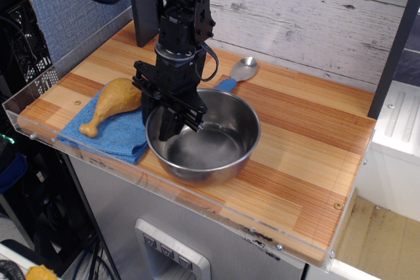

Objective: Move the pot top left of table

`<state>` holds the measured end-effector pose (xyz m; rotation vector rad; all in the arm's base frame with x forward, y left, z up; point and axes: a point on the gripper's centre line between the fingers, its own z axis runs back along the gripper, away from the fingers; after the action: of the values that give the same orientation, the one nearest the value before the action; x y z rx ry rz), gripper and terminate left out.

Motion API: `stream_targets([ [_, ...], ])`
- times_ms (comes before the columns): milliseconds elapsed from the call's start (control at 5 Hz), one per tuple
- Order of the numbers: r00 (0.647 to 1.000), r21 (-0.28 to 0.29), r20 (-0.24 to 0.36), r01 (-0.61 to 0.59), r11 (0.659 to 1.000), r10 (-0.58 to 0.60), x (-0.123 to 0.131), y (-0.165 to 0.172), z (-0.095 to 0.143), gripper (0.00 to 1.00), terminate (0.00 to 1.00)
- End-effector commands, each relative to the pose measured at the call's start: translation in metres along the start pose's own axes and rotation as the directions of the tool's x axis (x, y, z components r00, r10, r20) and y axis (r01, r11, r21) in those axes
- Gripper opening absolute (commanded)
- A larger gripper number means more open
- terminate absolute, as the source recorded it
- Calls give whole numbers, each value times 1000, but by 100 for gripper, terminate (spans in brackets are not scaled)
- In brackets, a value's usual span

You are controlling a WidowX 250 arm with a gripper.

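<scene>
A shiny steel pot (220, 155) stands near the front middle of the striped wooden table (308, 142). My black gripper (159, 117) reaches down over the pot's left rim, with one finger inside the pot and the other outside it. The jaws stand close together on the rim, gripping it. The table's top left corner, behind the arm, is partly hidden by the arm's base.
A yellow toy chicken drumstick (115, 100) lies on a blue cloth (115, 137) just left of the pot. A spoon with a blue handle (240, 71) lies behind the pot. A clear acrylic wall (39, 90) edges the table's left side and front. A plank wall stands behind.
</scene>
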<state>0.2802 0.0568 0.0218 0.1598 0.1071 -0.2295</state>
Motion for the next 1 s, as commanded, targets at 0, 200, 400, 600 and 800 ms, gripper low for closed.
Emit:
stream_targets([
  [0, 993, -34, 120, -5, 999, 9, -8, 8, 41, 0, 0],
  [200, 979, -129, 189, 104, 986, -79, -12, 5, 60, 0, 0],
  [400, 975, -152, 205, 118, 981, -85, -11, 21, 71, 0, 0],
  [600, 985, -150, 173, 34, 988, -8, 0, 62, 63, 0, 0],
  [800, 988, -142, 140, -43, 989, 63, 15, 97, 53, 0, 0],
])
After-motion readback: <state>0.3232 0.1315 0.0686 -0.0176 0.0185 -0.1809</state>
